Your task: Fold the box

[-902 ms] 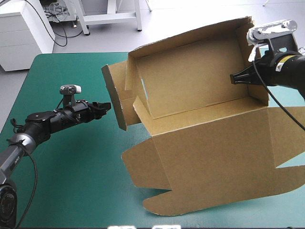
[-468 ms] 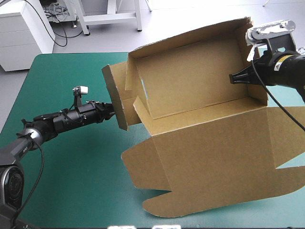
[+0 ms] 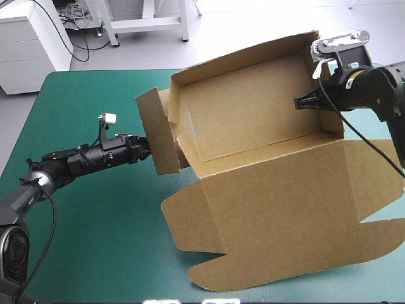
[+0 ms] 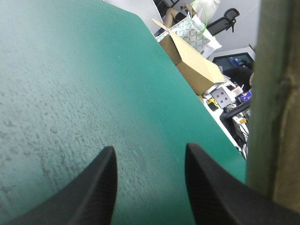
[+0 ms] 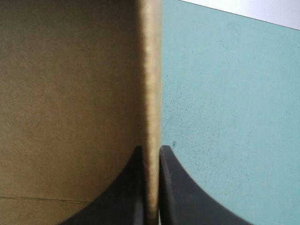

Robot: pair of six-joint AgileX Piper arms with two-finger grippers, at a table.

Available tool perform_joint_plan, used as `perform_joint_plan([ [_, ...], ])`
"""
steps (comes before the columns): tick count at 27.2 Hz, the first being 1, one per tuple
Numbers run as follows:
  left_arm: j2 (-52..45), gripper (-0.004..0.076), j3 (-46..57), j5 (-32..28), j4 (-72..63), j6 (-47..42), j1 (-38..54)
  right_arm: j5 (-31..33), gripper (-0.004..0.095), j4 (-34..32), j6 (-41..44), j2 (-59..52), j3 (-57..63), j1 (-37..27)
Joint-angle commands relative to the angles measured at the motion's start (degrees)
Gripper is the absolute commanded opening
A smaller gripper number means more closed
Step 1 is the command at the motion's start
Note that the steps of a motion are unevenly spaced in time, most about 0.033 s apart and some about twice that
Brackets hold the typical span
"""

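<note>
1. The left hand (image 3: 145,149) hangs low over the desk (image 3: 95,221), with bare teal-green cover under it. Its black fingers (image 4: 101,187) stand apart, released, with nothing between them.
2. Just ahead of that hand, off to one side, the box's left end flap (image 3: 158,136) stands upright. In the left wrist view its brown edge (image 4: 274,117) rises close beside one finger. Whether they touch cannot be told.
3. The box (image 3: 253,120) sits between the two hands as an open tray of brown board, its walls raised. Its lid (image 3: 278,209) lies flat on the desk, nearer the camera than both hands.
4. The right hand (image 3: 300,102) is clenched on the right end wall (image 3: 330,120) of the box. In the right wrist view the wall's edge (image 5: 151,93) runs straight out between the two fingers (image 5: 133,197), which press it from either side. Brown board lies to one side of the hand and teal-green cover to the other.
</note>
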Motion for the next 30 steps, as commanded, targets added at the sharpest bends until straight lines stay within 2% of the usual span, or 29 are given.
perform_joint_plan([
  [1, -4.92, 0.0325, -1.64, 0.81, -2.20, -3.11, -0.40, -0.15, -0.0016, -0.09, 0.29, 0.57, -1.77, -0.35],
  [5, -8.16, 0.0326, -1.75, -4.66, 0.82, -6.89, -1.63, -0.94, -0.0016, -0.09, 0.29, 2.49, -1.77, -0.35],
  [9, -10.75, 0.0326, -1.75, -6.11, 0.52, -7.14, -2.87, -2.15, -0.0016, -0.53, 0.29, 4.09, -1.77, 0.05],
  [25, -11.60, 0.0330, -2.93, 3.55, -3.32, -9.34, -3.35, -6.79, -0.0016, -4.52, 1.96, 9.52, -1.77, 6.46],
  [27, -11.60, 0.0337, -3.30, 1.46, -2.50, -9.77, -3.35, -8.19, -0.0016, -4.77, 3.32, 10.30, -1.77, 7.99],
  [30, -11.60, 0.0337, -3.30, -4.77, 1.93, -14.92, -3.35, -9.79, -0.0016, -6.18, 4.80, 10.30, -1.77, 10.32],
])
